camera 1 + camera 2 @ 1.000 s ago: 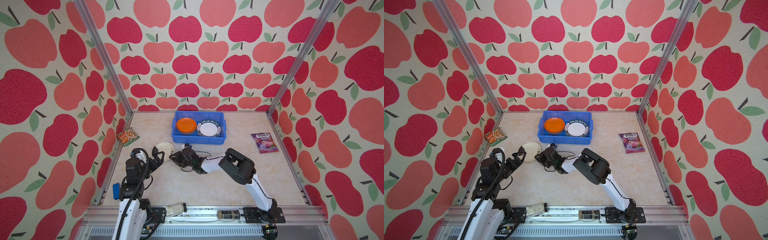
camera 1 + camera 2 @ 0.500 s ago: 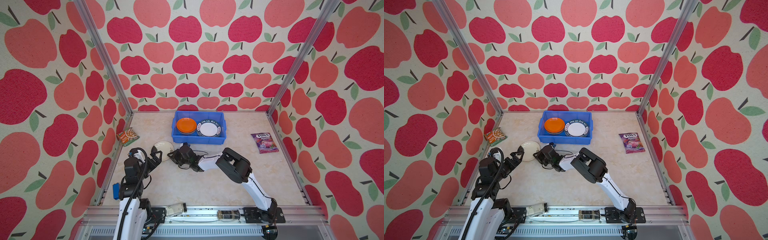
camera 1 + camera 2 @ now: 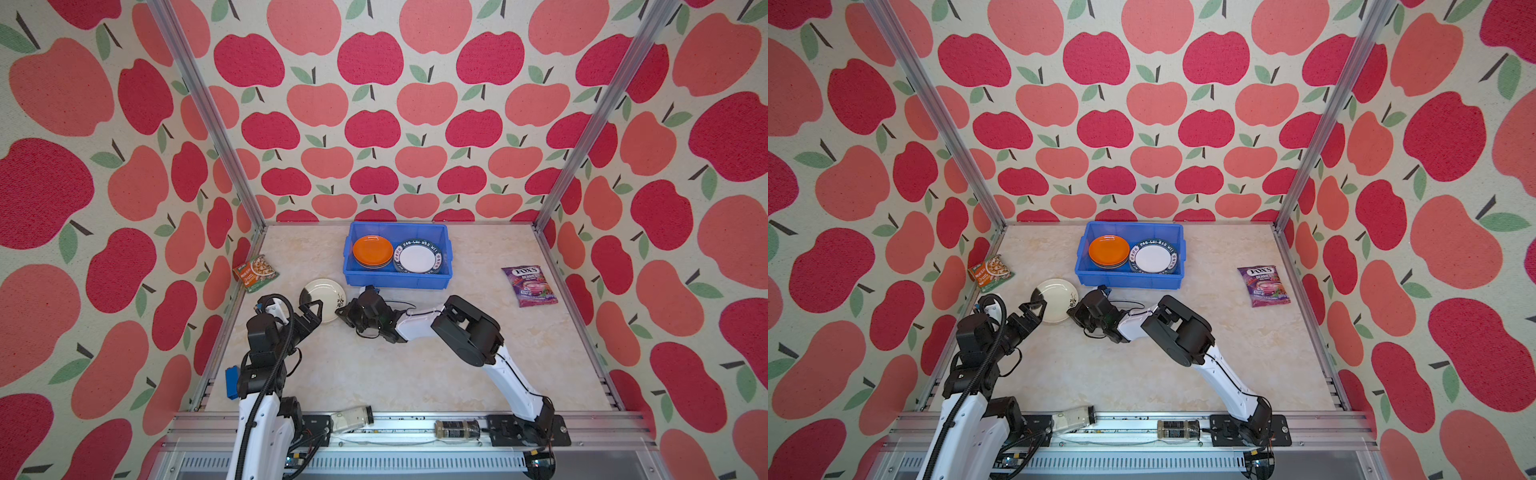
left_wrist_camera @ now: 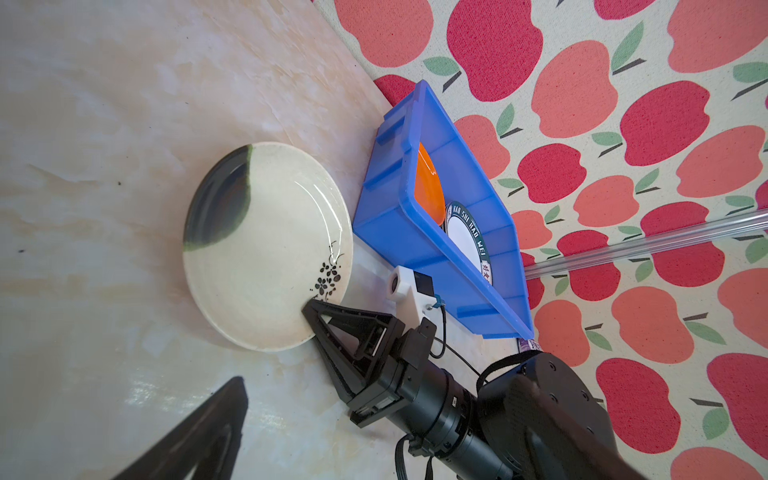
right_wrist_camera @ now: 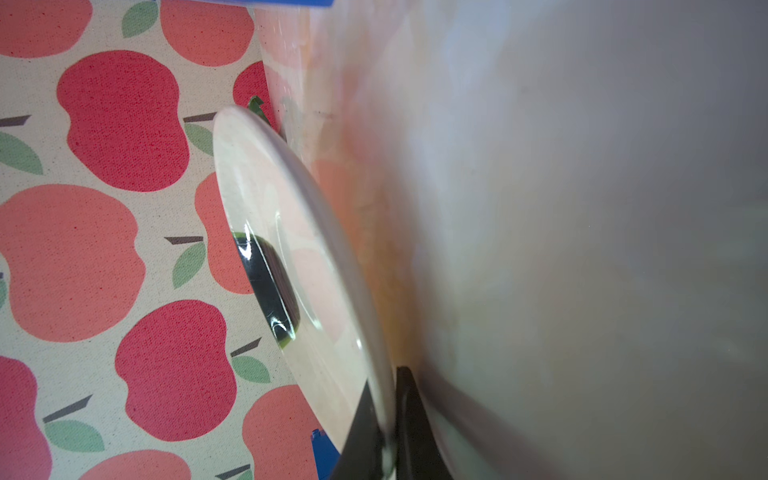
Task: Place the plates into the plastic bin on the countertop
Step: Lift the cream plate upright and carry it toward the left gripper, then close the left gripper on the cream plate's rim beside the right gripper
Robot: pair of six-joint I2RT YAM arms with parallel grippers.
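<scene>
Plates lie in two places. The ink-blotched plate, cream with a dark smear at one side and a small black flower sprig at the other, is out on the surface. It sits just in front of the left front corner of the blue bin and apart from it. The right pincer reaches across the middle and is clenched on this plate's rim beside the sprig. In the right wrist view the rim passes between its two black fingers. Whether the pinched edge is raised off the surface I cannot tell.

Inside the bin, an orange plate tops a small stack on the left. Just beside it on the right lies a white plate with a dark-green lettered rim, also with plates under it.

The left pincer is released, its fingers spread wide at the near-left edge of the ink-blotched plate. In the left wrist view both fingers stand clear of the plate.

Further out, an orange snack packet lies by the left wall and a purple sweet packet near the right wall, both well apart from the bin. Two glass jars lie on their sides on the front rail between the arm bases.
</scene>
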